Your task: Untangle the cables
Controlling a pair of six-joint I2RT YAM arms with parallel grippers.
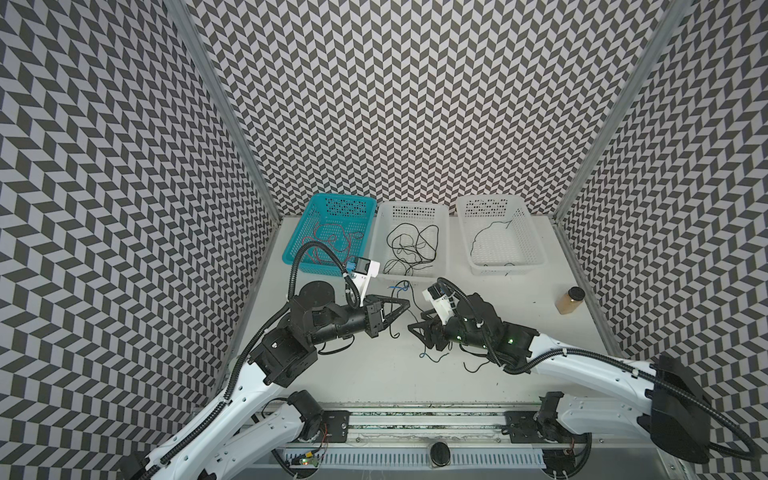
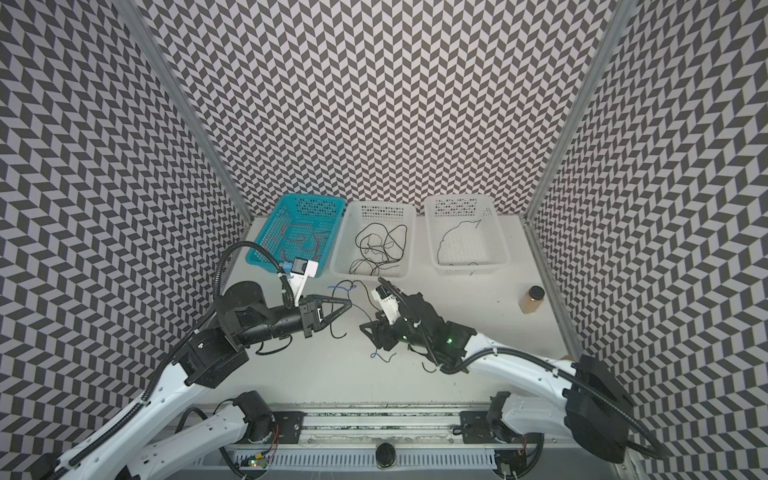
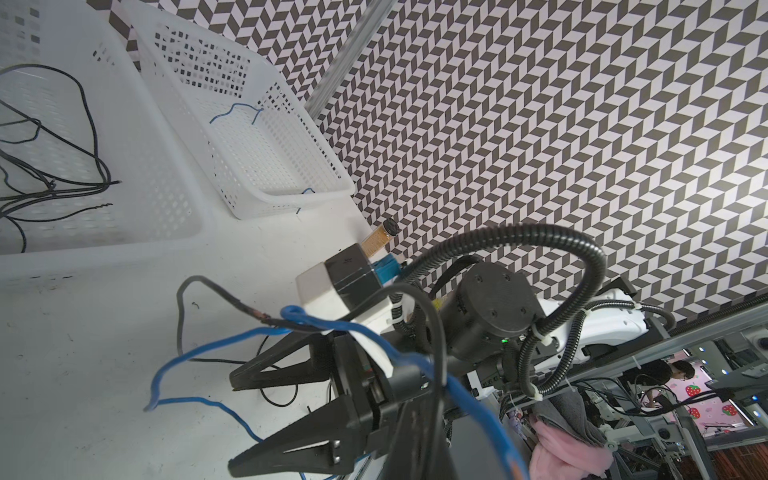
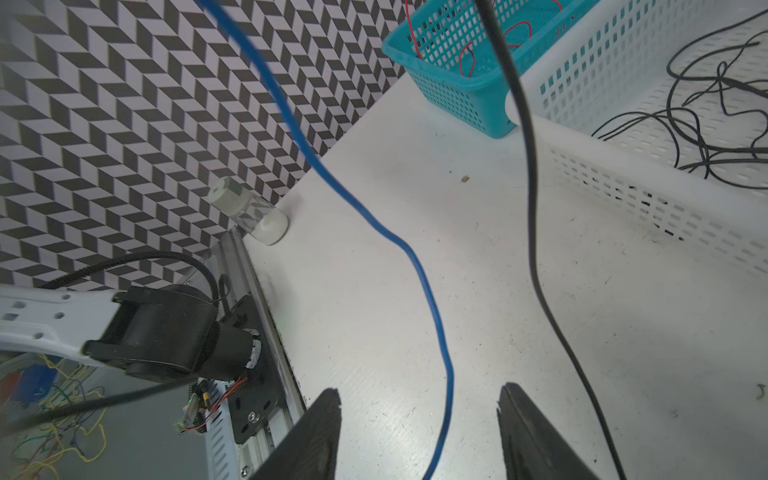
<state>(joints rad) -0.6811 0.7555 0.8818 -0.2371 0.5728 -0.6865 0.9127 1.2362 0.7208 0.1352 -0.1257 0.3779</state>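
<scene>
Tangle of blue and black cables (image 4: 431,299) held above the worktop (image 1: 374,374), near the baskets (image 1: 409,273).
Pinched in the closed left end effector (image 1: 405,306); blue one trailing between the open jaws of the right end effector (image 4: 419,390). Likely light, limp, slick: best pinched near the crossing.

Left arm (image 1: 253,395) and right arm (image 1: 590,374): white moulded link shells with small round holes, joined by black cylindrical joint housings. Black corrugated hoses (image 1: 291,278) run along both, secured by white cable ties (image 3: 540,334). Each wrist bears a white camera bracket (image 1: 374,270) with a black camera block. Fingers (image 3: 299,432) are black, tapered, triangular, with open cut-outs and two screws. Green indicator lights (image 1: 510,341) noted on the right arm.
</scene>
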